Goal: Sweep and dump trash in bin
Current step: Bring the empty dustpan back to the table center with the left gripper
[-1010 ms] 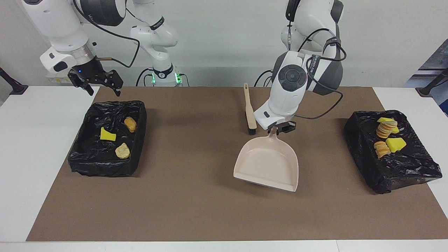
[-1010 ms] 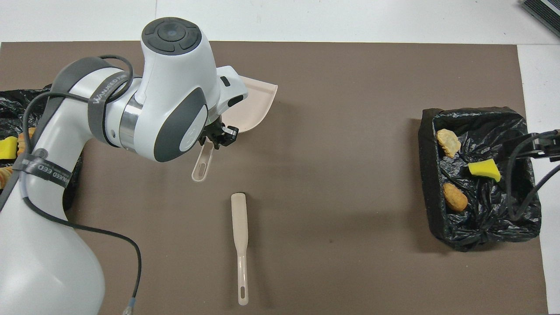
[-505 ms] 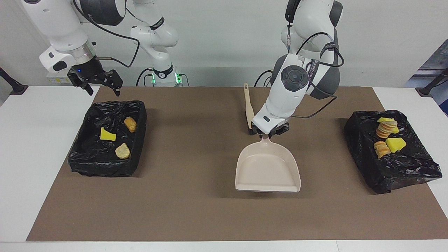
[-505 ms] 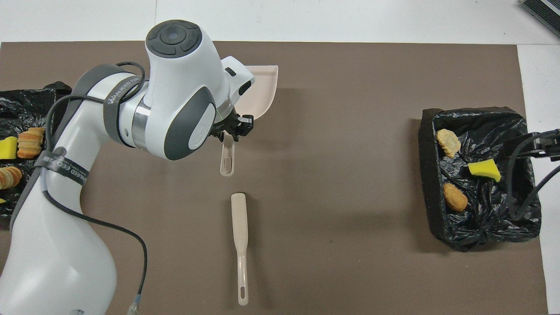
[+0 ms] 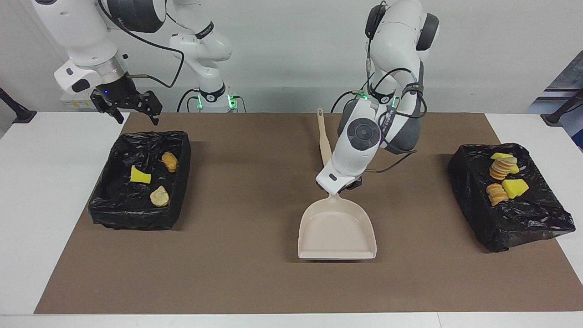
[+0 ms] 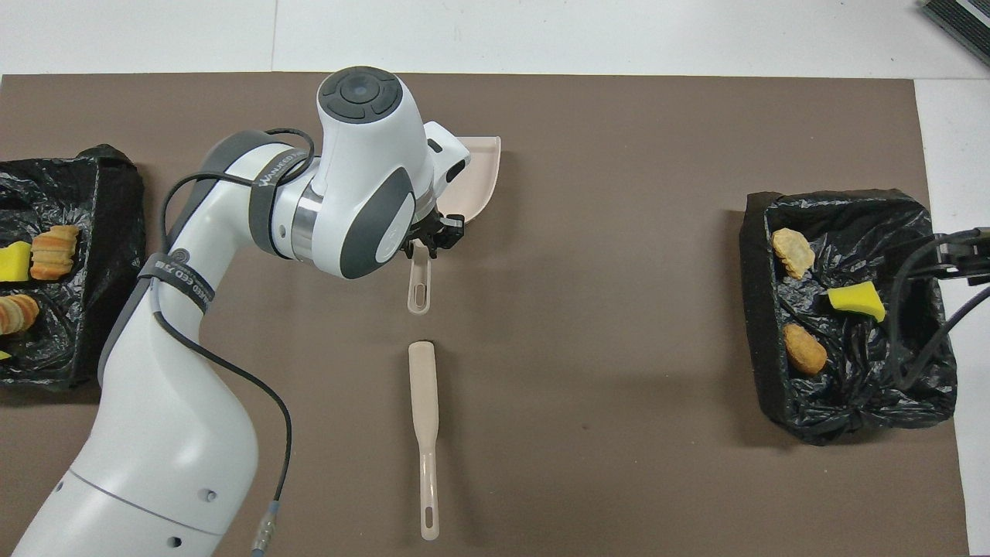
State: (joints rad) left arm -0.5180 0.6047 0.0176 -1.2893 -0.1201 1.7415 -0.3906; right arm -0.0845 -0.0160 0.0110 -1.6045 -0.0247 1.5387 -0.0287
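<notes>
- Facing view: L gripper (image 5: 345,186) pinches the dustpan (image 5: 337,230) handle; pan is mid-mat (image 5: 237,282), mouth pointing away from the robots.
- Its fingers are hidden here under the wrist.
- R gripper (image 5: 132,107) is up at 12 o'clock of the bin (image 5: 102,212) at the R arm's end, fingers spread, holding nothing; arm waits.
- Trash: 3 scraps (image 5: 159,196) in that bin; 4 more scraps (image 5: 503,175) on the black-bagged bin (image 5: 528,223) at the L arm's end.
- Brush's lower end hidden by the L arm.
- Overhead view: brush (image 6: 425,433) shows whole, at 6 o'clock of the pan handle, apart from it.
- L gripper (image 6: 433,236) fingers show pressed on the handle; arm covers most of the pan (image 6: 479,174).
- R gripper only shows at the frame edge by the bin (image 6: 762,309); L-end pile cut off.
</notes>
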